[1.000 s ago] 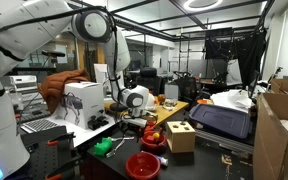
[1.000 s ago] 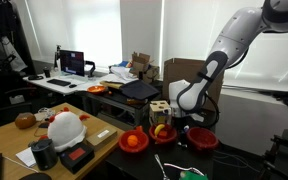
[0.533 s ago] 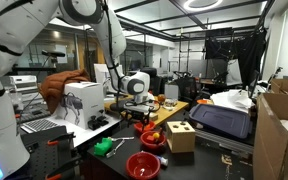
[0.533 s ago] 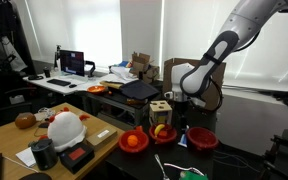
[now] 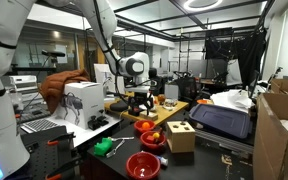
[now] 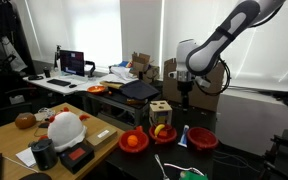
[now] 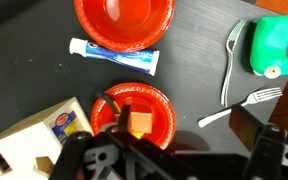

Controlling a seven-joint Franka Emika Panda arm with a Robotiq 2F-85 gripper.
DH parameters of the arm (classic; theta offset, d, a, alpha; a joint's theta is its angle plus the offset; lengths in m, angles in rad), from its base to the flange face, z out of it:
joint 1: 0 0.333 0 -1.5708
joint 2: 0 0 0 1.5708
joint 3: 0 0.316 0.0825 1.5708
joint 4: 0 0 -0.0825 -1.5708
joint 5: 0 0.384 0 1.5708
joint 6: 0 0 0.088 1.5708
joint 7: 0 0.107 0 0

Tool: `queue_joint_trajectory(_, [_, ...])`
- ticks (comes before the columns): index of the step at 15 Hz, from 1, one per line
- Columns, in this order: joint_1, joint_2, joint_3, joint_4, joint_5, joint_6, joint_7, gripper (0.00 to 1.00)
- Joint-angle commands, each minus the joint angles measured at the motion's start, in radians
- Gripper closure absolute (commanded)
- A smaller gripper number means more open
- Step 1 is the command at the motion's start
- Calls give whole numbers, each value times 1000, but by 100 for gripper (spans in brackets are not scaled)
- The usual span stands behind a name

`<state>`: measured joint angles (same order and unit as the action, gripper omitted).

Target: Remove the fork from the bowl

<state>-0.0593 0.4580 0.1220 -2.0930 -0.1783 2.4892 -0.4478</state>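
Note:
In the wrist view the small red bowl [image 7: 134, 108] sits beside the wooden block box [image 7: 24, 140] and holds an orange-yellow block. The silver fork [image 7: 240, 106] lies flat on the black table to the right of the bowl, outside it. My gripper [image 7: 174, 135] is open and empty, high above the table, with the bowl and the fork below between its fingers. In both exterior views the gripper [image 5: 139, 99] [image 6: 184, 100] hangs well above the small bowl [image 5: 154, 138] [image 6: 164, 133]. I can make out the fork there.
A wider red bowl [image 7: 124, 20] [image 5: 144, 165] [image 6: 202, 139] lies beyond a toothpaste tube [image 7: 114, 55]. A green object [image 7: 279, 45] with a white loop sits near the fork's tines. Another bowl with orange contents [image 6: 134, 141] and the block box [image 6: 160, 110] stand close by.
The arm has lifted the gripper straight up from just above the bowls to well above the table. Nothing is in the jaws.

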Motion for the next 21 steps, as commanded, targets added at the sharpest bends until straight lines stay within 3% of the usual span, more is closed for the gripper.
queue_joint_trajectory(1, [33,-109,-38,-31,-8,-60,82,0])
queue_joint_trajectory(9, [91,-259,-72,21,-24,-274,282,0])
queue_joint_trajectory(14, [107,-333,-75,35,-45,-341,391,0])
queue_joint_trajectory(21, [105,-392,-68,94,-14,-457,429,0])
